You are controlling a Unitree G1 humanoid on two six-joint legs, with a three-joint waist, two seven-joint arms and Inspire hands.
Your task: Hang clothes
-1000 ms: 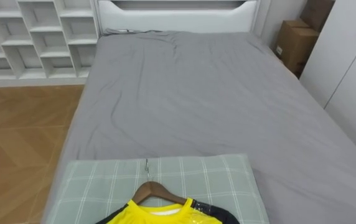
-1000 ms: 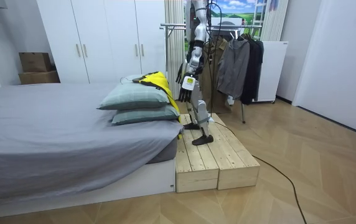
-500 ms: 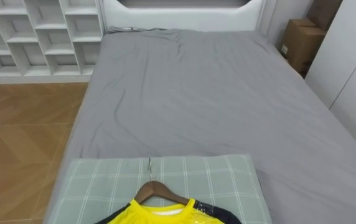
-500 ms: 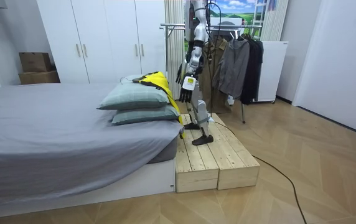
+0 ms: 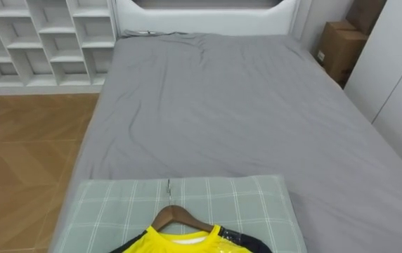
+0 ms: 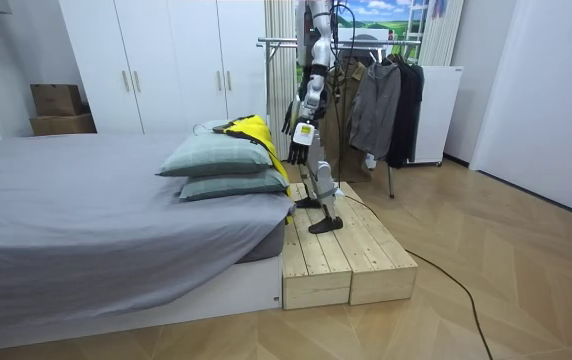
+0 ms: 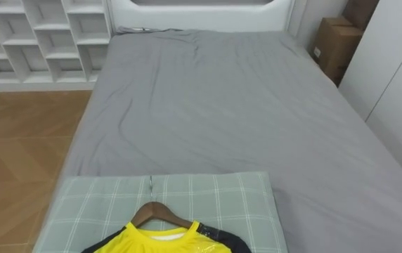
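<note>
Bed (image 5: 243, 105), yellow shirt (image 5: 180, 244) at pillow (image 5: 117, 211) edge

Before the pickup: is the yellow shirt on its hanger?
On: the hanger sticks out of the collar of the shirt, both on the pillow.

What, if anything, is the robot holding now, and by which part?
Nothing visibly: the left hand hangs beside the robot, apart from the hanger and shirt on the pillow.
</note>
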